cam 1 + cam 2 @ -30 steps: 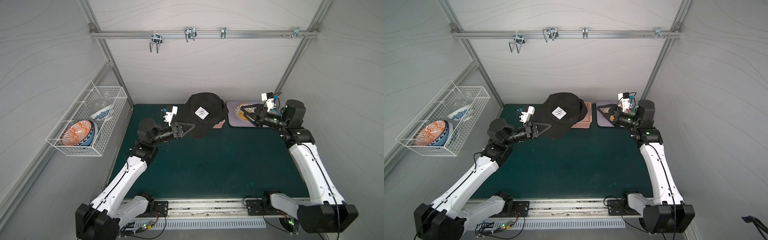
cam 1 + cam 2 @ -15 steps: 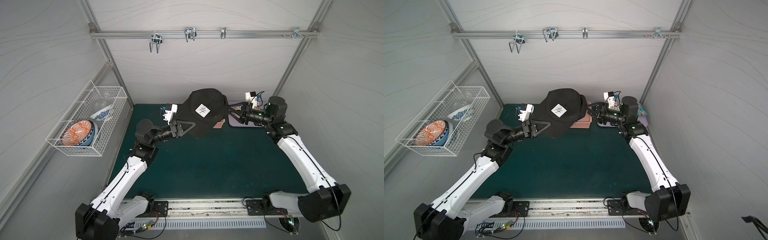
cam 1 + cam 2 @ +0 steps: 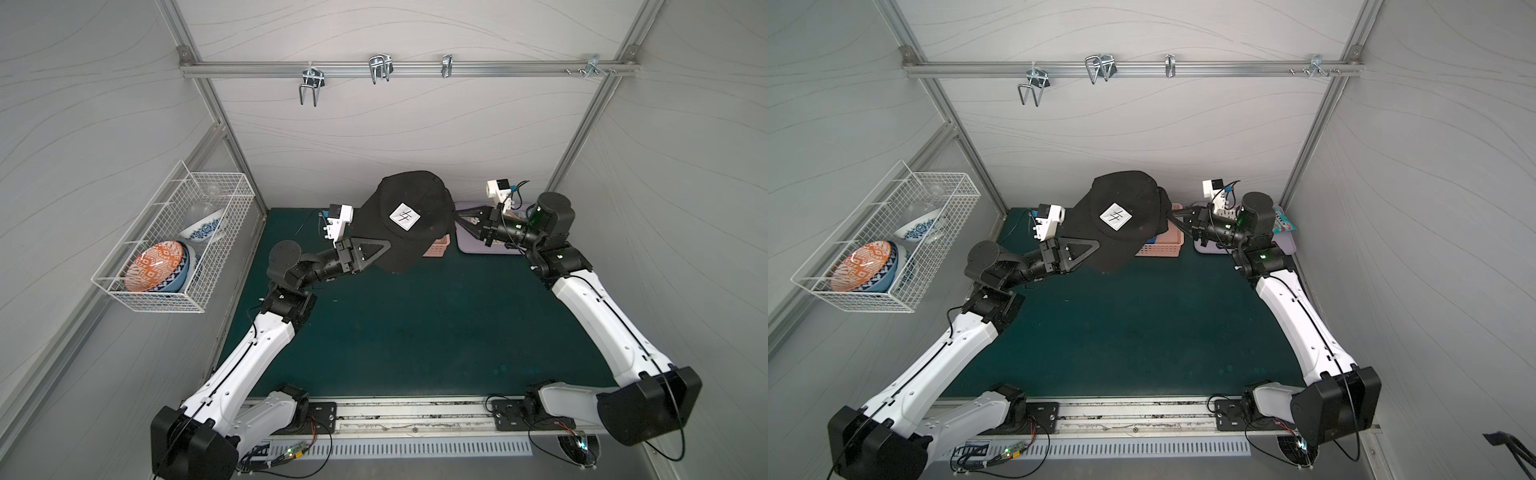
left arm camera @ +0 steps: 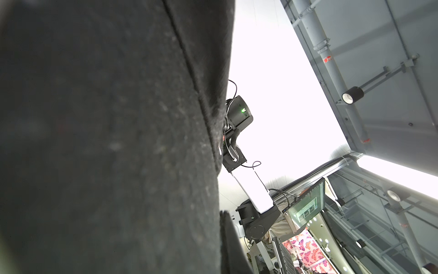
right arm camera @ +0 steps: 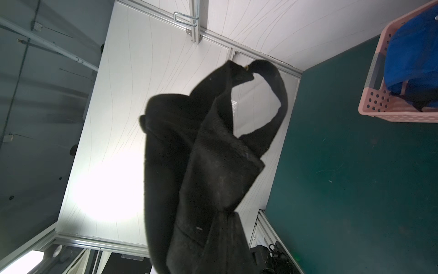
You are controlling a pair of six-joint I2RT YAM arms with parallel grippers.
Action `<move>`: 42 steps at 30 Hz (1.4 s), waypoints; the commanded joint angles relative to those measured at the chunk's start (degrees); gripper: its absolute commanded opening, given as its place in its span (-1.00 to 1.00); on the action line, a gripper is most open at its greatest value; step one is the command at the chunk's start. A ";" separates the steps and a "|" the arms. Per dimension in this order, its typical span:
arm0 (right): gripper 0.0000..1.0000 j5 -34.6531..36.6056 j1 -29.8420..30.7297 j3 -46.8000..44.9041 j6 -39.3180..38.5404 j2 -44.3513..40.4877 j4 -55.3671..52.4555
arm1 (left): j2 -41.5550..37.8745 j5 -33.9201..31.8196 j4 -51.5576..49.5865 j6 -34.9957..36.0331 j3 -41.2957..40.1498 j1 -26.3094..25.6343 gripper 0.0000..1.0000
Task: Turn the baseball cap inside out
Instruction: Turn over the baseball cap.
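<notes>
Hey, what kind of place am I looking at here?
Probably a robot lab test cell: two robot arms mounted on a front rail, pale panel walls on aluminium framing, and a green mat as the work surface.

Right tool (image 3: 457,215) newly shut beside cap (image 3: 409,249).

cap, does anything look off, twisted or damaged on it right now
No damage shows. The cap hangs tilted above the mat, pinched by the left gripper at one side, with the right gripper shut beside the other; its fabric is bunched.
</notes>
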 commanded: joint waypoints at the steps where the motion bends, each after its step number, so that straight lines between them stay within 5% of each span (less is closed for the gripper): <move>1: -1.00 0.07 2.29 0.65 -6.47 1.46 -6.58 | 0.25 -0.47 9.27 -1.98 3.64 -0.22 -1.00; 13: -1.00 2.20 5.01 -3.46 -10.28 0.52 -9.48 | 0.74 -7.48 18.05 -6.90 2.21 -0.21 -1.00; 15: 0.11 2.85 3.24 -4.98 -5.48 -1.52 -2.79 | -0.20 -11.16 14.21 -5.73 1.34 -0.24 -1.00; 16: 0.51 3.92 2.59 -5.58 -3.42 -2.59 -0.52 | -1.01 -13.04 11.38 -4.61 1.00 -0.33 -1.00; 17: 0.77 4.78 2.30 -5.81 -1.98 -3.61 1.75 | -1.48 -14.50 8.85 -3.53 0.79 -0.48 -1.00; 19: 0.97 6.90 2.89 -5.83 1.18 -4.99 6.29 | -1.96 -17.45 6.21 -2.49 0.82 -0.91 -1.00; 24: 0.98 11.37 7.13 -4.83 6.98 -4.88 18.23 | 0.11 -20.90 9.40 -7.09 1.72 -2.54 -1.00; 28: 0.98 12.38 10.29 -0.54 0.70 -2.77 16.95 | 2.20 -19.89 12.23 -10.69 3.44 -4.88 -1.00; 42: 0.98 14.72 12.24 8.50 -1.00 7.50 27.38 | 4.15 -20.93 21.68 -18.14 1.38 -8.33 -1.00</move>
